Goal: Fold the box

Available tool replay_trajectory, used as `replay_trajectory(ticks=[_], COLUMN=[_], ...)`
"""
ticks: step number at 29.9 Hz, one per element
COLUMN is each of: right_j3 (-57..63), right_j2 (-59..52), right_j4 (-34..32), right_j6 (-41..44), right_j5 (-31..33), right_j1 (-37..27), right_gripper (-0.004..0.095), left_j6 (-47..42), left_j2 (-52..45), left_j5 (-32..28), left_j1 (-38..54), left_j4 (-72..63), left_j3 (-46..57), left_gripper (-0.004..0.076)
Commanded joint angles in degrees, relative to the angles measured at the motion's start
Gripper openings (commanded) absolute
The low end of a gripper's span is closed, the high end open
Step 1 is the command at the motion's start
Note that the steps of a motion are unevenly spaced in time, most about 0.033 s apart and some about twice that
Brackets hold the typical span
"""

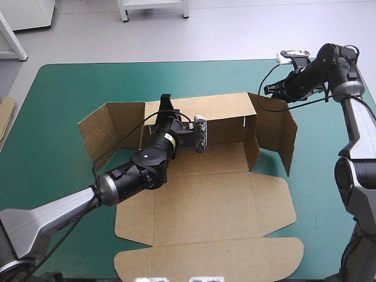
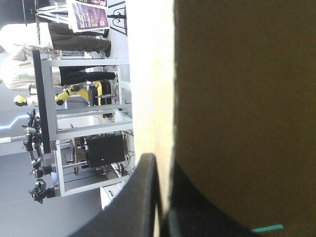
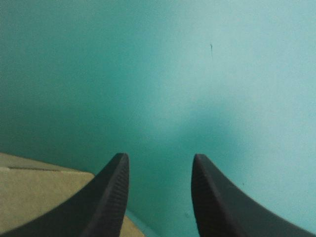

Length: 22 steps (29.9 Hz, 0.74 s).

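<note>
A strip of spare board [image 1: 6, 114] lies at the left edge of the table [image 1: 53, 88]. The left arm reaches low over the box [image 1: 205, 205], and the left gripper [image 1: 166, 101] sits at the top edge of the raised back wall, toward that wall's left end. In the left wrist view its black fingers [image 2: 143, 197] are all but pressed together. They pinch the wall's brown sheet, seen edge-on between them, and the sheet runs on ahead of the gripper.

The box lies mid-table. Its back wall is upright, with a flap standing at an angle at each end. The floor is flat under the left arm, and the front panels and lid lie flat toward the near edge.

The right gripper [image 1: 267, 89] is just behind the right end flap, near the table's far right corner. Its fingers stand spread, with nothing between them. Teal-green cover fills the space ahead of and under it, and a brown corner of the box shows just beside one finger.
</note>
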Motion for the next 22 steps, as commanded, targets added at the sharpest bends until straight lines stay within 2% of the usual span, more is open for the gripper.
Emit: replay_trajectory(ticks=[1, 9, 14, 22], right_j3=[1.0, 2.3, 7.2, 10.6], right_j2=[-5.3, -8.0, -10.2, -14.2], right_j4=[0.9, 5.8, 8.5, 8.4], right_j6=[-1.0, -2.5, -4.0, -5.7], right_j5=[0.4, -0.3, -3.1, -3.4], right_j1=[-0.2, -0.2, -0.2, -0.2], right_gripper=[0.0377, 0.0377, 0.0377, 0.0346], left_j6=[-1.2, -1.2, -1.2, -1.3], left_j2=[-1.7, -1.7, -1.7, -1.7], left_j5=[-1.2, -1.1, -0.2, 0.4], left_j1=[-0.5, -0.5, -0.5, -0.5], left_j4=[-1.0, -0.9, -0.8, -0.7], left_j3=[-0.9, -0.9, -0.9, -0.9], left_gripper=[-0.0008, -0.0008, -0.0008, -0.0008])
